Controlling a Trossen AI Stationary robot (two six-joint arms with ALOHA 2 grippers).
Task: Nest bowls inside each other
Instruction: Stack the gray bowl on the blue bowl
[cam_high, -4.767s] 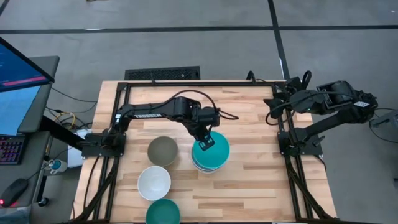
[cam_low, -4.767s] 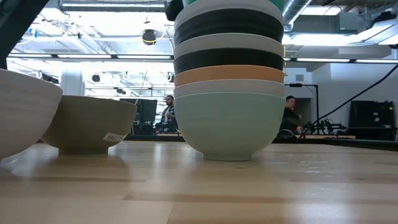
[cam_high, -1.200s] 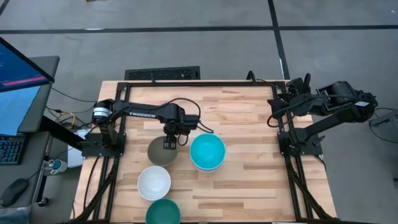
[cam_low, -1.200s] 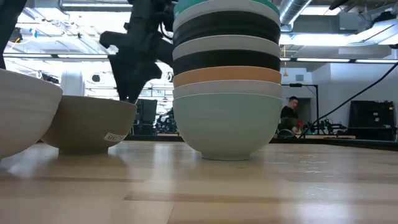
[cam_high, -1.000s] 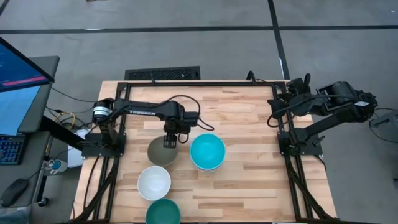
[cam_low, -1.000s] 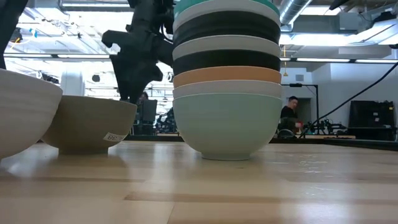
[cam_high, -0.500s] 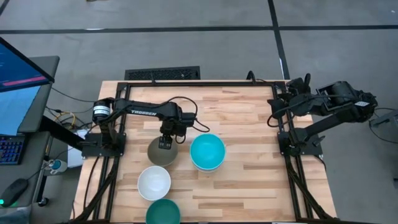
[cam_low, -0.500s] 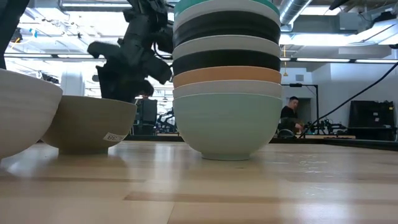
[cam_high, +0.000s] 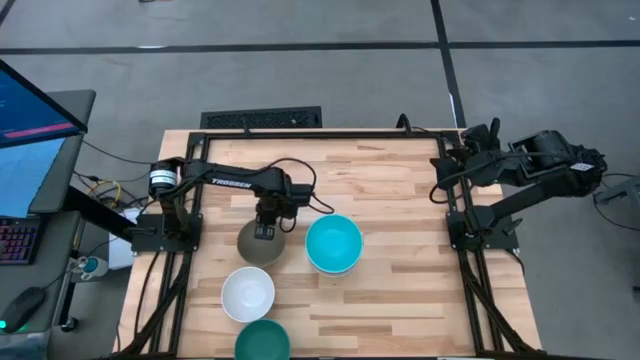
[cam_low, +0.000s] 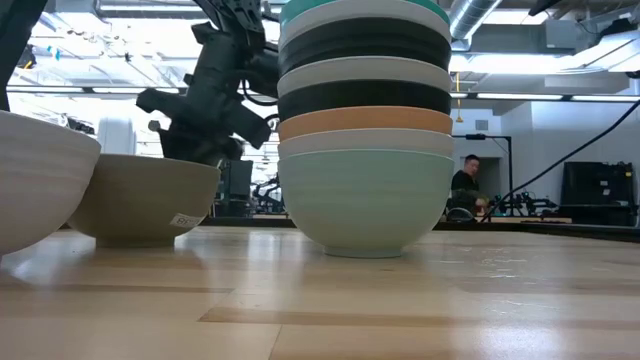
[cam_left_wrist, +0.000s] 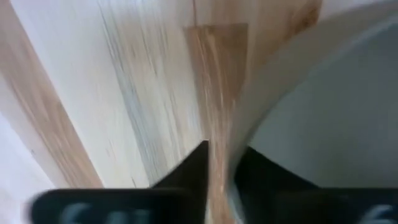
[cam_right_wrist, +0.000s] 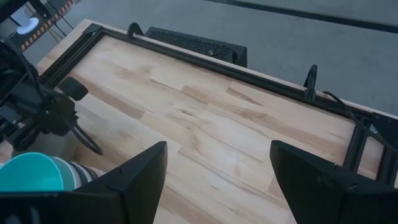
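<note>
Left gripper (cam_high: 264, 231) is pinching the far rim of the grey-taupe bowl (cam_high: 258, 246), one finger inside and one outside, jaws narrowed on the wall, while the bowl is sitting on the desk (cam_high: 400, 250) just beside the turquoise-topped stack (cam_high: 334, 244). To do this well, it is probably best lifting straight up, keeping the bowl level and clearing the stack's rim before centring over it. Right gripper (cam_right_wrist: 214, 165) is waiting wide open, empty, at the desk's far right corner.

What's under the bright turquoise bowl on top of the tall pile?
Under the turquoise bowl the low view shows a stack: white, black, white, black, orange, white, then mint green on the table. Only the rims show; each bowl's inside is covered by the one above.
</note>
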